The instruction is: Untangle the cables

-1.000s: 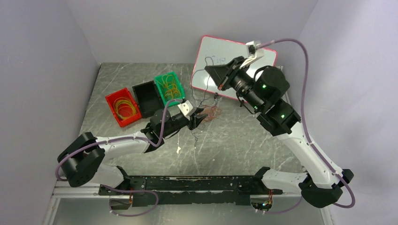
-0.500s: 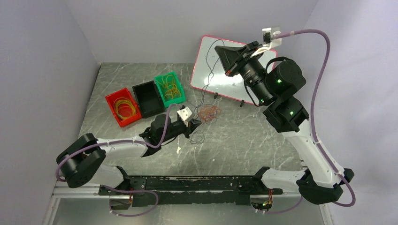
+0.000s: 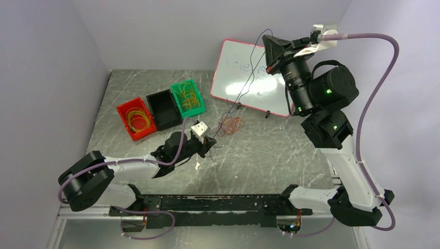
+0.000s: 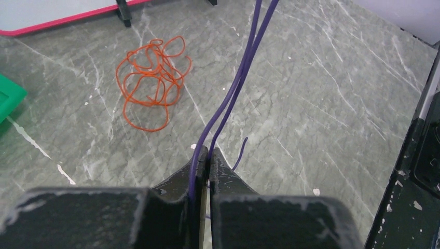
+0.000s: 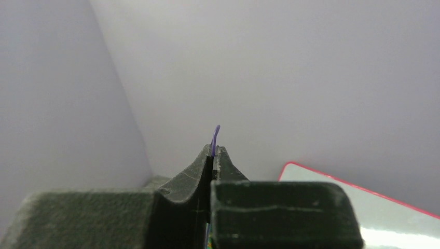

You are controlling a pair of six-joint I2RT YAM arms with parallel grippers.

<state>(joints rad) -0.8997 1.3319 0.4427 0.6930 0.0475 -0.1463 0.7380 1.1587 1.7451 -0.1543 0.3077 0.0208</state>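
Left gripper (image 4: 208, 153) was found clamped shut on the dark purple cable (image 4: 241, 72), low centre of the left wrist view. Right gripper (image 5: 214, 151) stood raised at upper right of the top view, pinching that cable partway along. Orange cable (image 4: 153, 85) lay bunched on the table (image 4: 321, 104), near the centre, apart from both grippers.

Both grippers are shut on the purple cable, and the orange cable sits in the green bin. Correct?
Not quite. The orange cable lies on the table, outside the green bin, as the left wrist view shows. The left gripper and right gripper are indeed shut on the purple cable.
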